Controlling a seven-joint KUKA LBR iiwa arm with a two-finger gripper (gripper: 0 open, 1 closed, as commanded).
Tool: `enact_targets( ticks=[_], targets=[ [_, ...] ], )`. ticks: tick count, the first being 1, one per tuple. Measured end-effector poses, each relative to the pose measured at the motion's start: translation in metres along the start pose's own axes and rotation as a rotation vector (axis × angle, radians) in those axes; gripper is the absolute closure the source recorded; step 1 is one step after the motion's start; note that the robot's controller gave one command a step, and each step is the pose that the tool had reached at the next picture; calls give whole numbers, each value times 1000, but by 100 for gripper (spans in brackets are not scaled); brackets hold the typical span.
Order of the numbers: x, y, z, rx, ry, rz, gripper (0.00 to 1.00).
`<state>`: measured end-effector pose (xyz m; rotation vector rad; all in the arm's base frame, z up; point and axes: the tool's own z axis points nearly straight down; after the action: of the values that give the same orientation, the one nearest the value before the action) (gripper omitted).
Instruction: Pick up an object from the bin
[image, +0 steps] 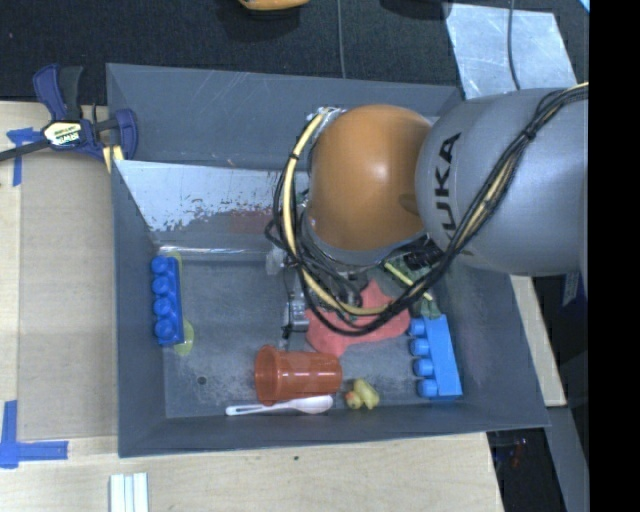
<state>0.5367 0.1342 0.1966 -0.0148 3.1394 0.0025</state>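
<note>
Orange-red cup (297, 373), on its side near the front wall of the bin (138, 340), white spoon (285, 406) alongside, lies just beside the gripper (294, 320) on the front-wall side; gripper spread cannot be told; pink flat piece (375, 322) under the wrist.

Orange cup (297, 373) lies on its side, bottom-centre.

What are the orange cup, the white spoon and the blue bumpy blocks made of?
Orange cup: likely plastic, smooth, slightly shiny. White spoon: probably plastic, thin and glossy. Blue bumpy blocks, left and right: seemingly moulded plastic, by their rounded studs.
</note>
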Motion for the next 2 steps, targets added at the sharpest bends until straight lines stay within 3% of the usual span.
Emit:
enact_targets(
  ticks=[1, 2],
  targets=[
    [1, -58, 16, -1, -2, 2, 0],
    [13, -83, 34, -1, -5, 46, 0]
  ],
)
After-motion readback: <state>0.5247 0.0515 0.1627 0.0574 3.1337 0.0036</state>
